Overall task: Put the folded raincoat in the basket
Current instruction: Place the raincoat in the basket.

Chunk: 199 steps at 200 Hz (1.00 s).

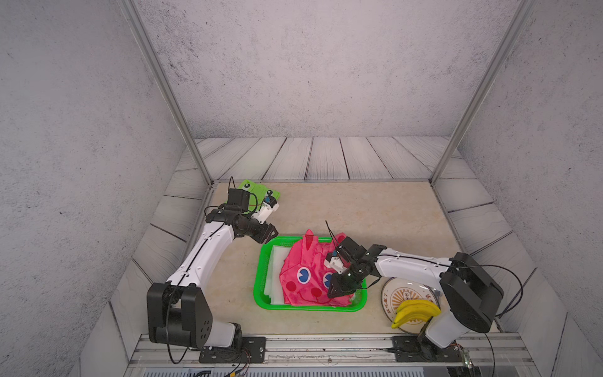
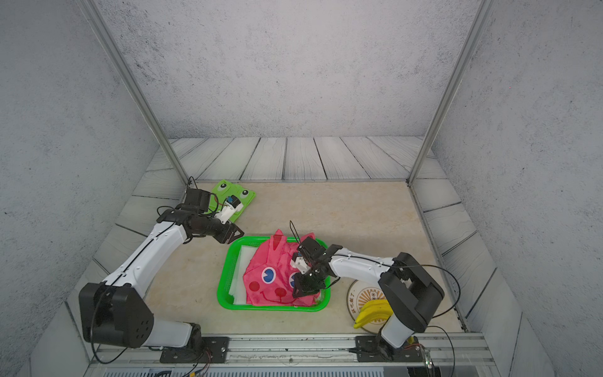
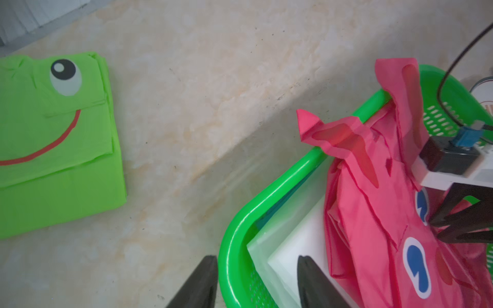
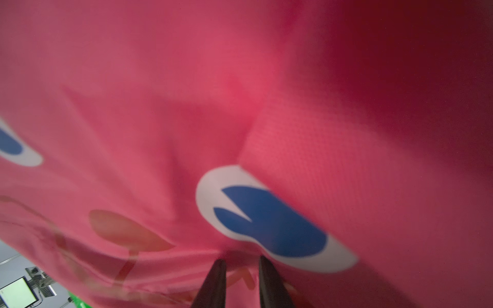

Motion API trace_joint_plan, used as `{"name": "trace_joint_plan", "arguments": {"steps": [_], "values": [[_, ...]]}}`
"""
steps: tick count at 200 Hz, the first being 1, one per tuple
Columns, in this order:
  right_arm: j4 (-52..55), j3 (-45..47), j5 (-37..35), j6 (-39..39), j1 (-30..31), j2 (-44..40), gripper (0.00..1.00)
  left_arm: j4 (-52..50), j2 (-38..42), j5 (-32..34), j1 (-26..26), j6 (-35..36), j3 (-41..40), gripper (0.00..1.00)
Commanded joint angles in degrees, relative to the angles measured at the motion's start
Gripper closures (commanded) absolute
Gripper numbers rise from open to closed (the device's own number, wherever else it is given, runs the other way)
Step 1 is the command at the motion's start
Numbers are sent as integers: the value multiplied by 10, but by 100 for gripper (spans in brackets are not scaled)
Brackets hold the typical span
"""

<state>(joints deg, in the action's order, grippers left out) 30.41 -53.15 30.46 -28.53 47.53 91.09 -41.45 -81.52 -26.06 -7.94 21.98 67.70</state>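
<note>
Filling green basket: pink raincoat

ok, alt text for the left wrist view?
A pink raincoat with a cartoon face lies crumpled in the green basket, ears over the rim, the right tool tip-down on it. The left tool hangs open over the basket's corner; a folded frog raincoat lies apart on the table.

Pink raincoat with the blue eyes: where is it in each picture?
In a top view: pink raincoat lower middle, in the green basket.
In a top view: also lower middle.
Left wrist: right side.
Right wrist: fills nearly the whole picture.
Shared landmark: its blue eye.
</note>
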Motion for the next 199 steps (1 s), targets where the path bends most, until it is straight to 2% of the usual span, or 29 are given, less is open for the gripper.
{"name": "trace_joint_plan", "arguments": {"steps": [1, 31, 77, 116, 131, 156, 172, 199], "values": [[65, -39, -42, 40, 0, -41, 71, 9, -6, 42, 11, -30, -21, 46], [75, -108, 9, 78, 26, -49, 67, 22, -10, 31, 38, -53, -36, 46], [-3, -190, 31, 64, 76, 41, 65, 13, -31, 0, 58, -61, -44, 46], [-20, -208, 6, 68, 97, 119, 65, 12, -45, 1, 65, -70, -44, 45], [-16, -206, -23, 73, 105, 142, 65, 8, -51, 4, 66, -70, -40, 45], [2, -204, -56, 95, 112, 172, 65, -37, -69, -71, 64, -36, -33, 46], [14, -206, -77, 90, 112, 170, 65, -49, -77, -89, 57, -26, -40, 46], [37, -219, -106, 83, 111, 131, 62, -77, -87, -77, 43, 4, -47, 46]]}}
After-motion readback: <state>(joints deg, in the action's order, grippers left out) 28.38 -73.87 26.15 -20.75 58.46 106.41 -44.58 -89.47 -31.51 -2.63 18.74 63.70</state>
